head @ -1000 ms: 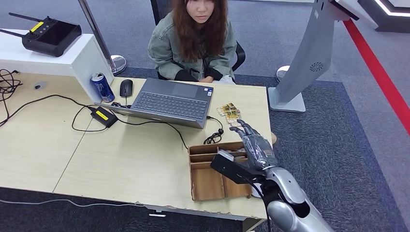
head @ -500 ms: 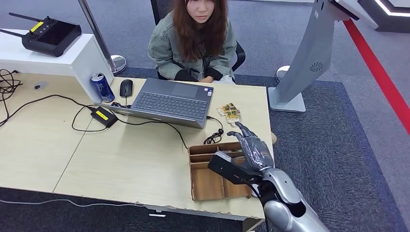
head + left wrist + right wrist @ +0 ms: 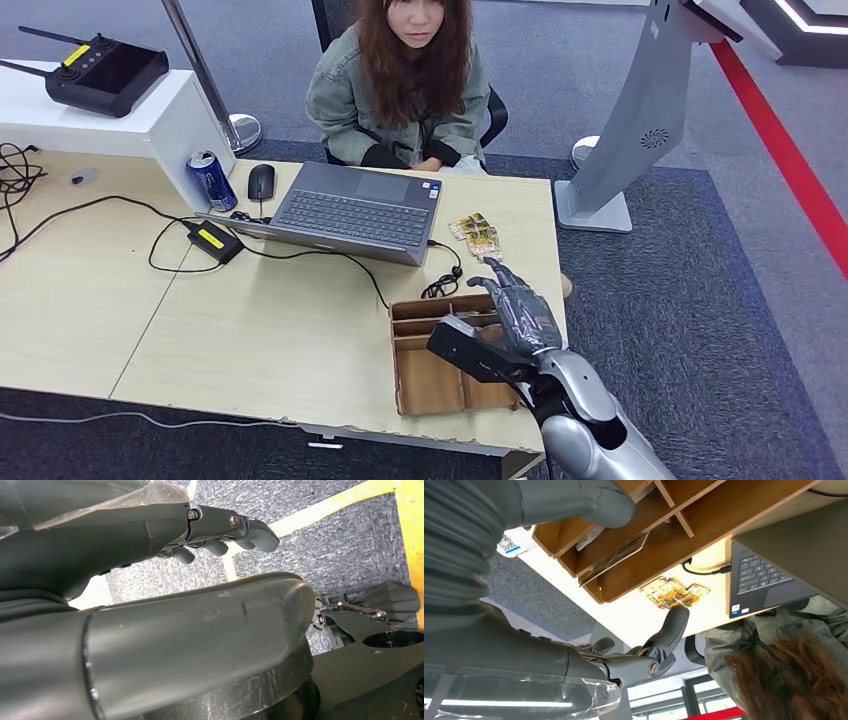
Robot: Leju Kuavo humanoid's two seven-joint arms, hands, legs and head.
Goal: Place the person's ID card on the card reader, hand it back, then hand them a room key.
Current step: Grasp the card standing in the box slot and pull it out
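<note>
We see a pale wood-grain desk [image 3: 90, 300] on dark blue-grey carpet [image 3: 700, 300] crossed by a red stripe [image 3: 790, 160]. The laptop [image 3: 350, 212] is grey, the mouse [image 3: 261, 182] black, the can [image 3: 212, 180] blue. At the desk's right edge the wooden tray [image 3: 430, 380] is brown; beside it lie yellow patterned cards [image 3: 476, 232]. The person's jacket [image 3: 345, 100] is grey-green.
</note>
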